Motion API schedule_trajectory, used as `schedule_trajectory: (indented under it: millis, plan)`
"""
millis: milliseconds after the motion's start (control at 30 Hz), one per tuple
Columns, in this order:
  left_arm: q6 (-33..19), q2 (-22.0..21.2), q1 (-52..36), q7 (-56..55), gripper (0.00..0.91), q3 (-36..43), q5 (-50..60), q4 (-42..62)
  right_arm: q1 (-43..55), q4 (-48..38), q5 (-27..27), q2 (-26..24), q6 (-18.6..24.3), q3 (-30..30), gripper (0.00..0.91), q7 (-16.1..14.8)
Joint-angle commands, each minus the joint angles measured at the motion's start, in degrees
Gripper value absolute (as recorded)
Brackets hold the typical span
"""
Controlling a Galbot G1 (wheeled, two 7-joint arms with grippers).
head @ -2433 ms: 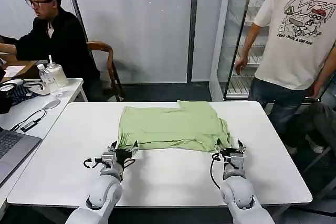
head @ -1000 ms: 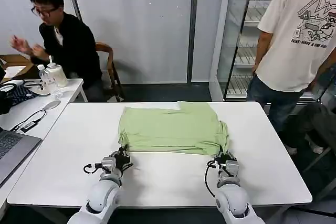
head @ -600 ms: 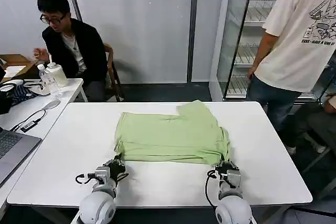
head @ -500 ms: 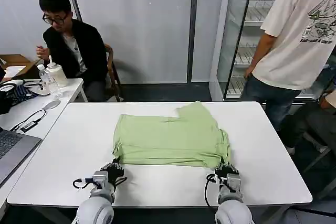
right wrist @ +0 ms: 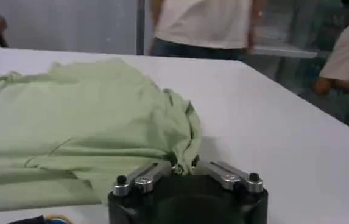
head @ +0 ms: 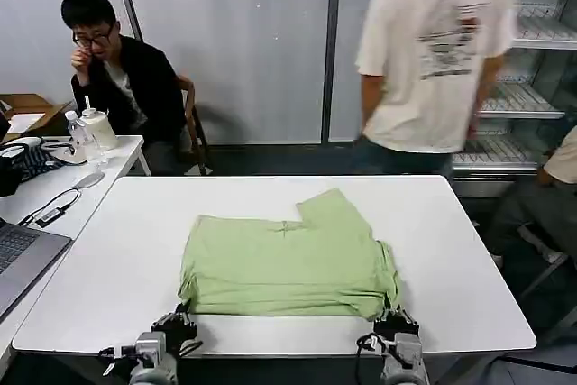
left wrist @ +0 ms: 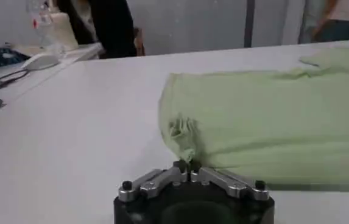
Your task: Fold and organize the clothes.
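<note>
T-shirt (head: 287,263) folded flat mid-table (head: 469,259), front hem close to near edge. Left gripper (left wrist: 186,168) at near-left corner, jaws pinched on bunched hem. Right gripper (right wrist: 185,163) at near-right corner, jaws closed on gathered cloth. Both low at table's near edge.

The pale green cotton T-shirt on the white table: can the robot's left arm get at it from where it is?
Probably yes; it seems to have it already. The left tool sits at the table's near edge, shut on a bunched corner of the pale green cotton T-shirt, with nothing between them. The right tool pinches the other near corner.
</note>
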Motion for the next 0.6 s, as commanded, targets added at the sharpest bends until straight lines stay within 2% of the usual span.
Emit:
schedule_trajectory:
  millis: [33,600]
  plan:
    - [-0.1,1.1,9.9,-1.7,0.020,-2.7,0.3,-6.3,-6.0,3.0,0.0,-1.9,-0.9,-0.3,0.000,1.9]
    - [-0.3,-0.1,13.1,-2.5,0.020,-2.4,1.5,-8.3,-8.7,3.7,-2.4,0.8,0.9,-4.8,0.000,4.0]
